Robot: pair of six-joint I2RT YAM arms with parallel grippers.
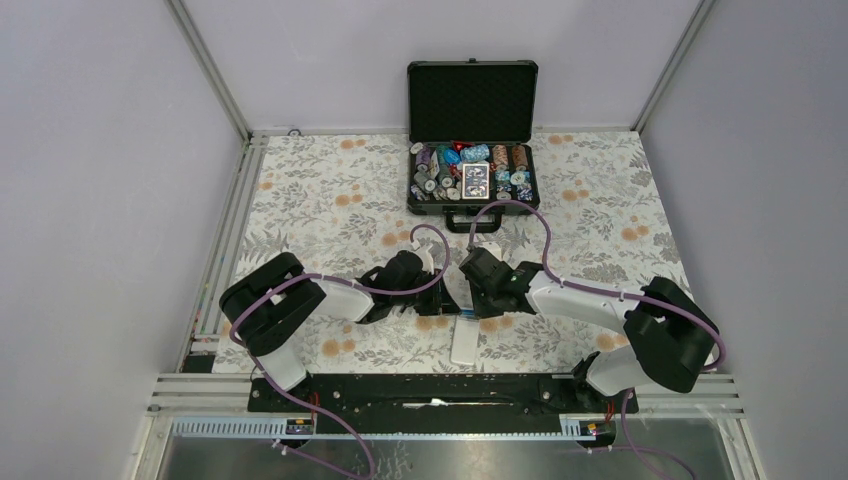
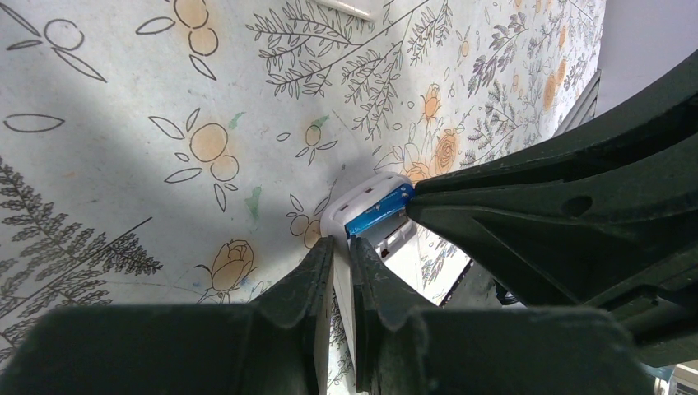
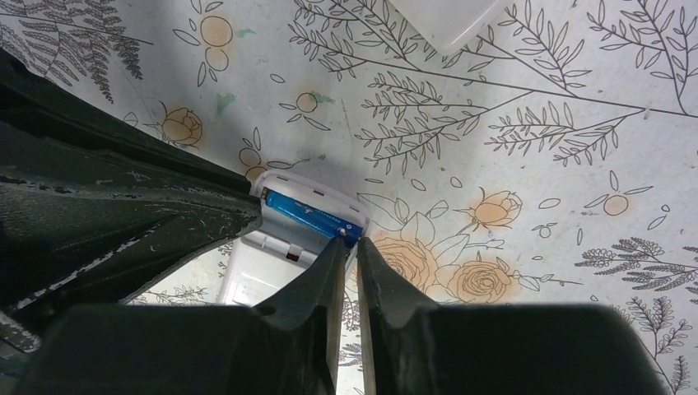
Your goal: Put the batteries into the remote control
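Done so far: we've got one blue battery (image 3: 311, 217) seated in the battery bay (image 3: 276, 240) of the remote control (image 3: 255, 280), lying along the bay's outer wall. We'd call that half the loading.
Left to do: the bay's other slot shows bare plastic, so a second battery has to go in. We can't spot it in any view. Closing the back would come after that.
Remote control: it sits back side up with the bay open, over the flowered cloth (image 3: 535, 123), boxed in by both grippers.
Left gripper (image 2: 342, 244): the fingers are pinched on the remote control's edge at the bay end, with a thin white strip of its wall showing between them. It's gripping the handset, and we read that as steadying it.
Right gripper (image 3: 352, 240): it works from the opposite side of the remote control. The fingers are drawn almost together with nothing visible between them, tips right at the blue battery's end. We judge it's nudging the cell home.
White piece (image 3: 449, 20): a flat piece with a rounded corner lies on the cloth, apart from the remote control and beyond its bay end. It may be the cover, but we can't tell.
Black case (image 1: 472, 100): it stands well beyond the remote control, on the side away from the arm bases, with its lid up.
Case contents: rows of chips (image 1: 500, 160) and a card deck (image 1: 476, 180), and no battery that we can see.
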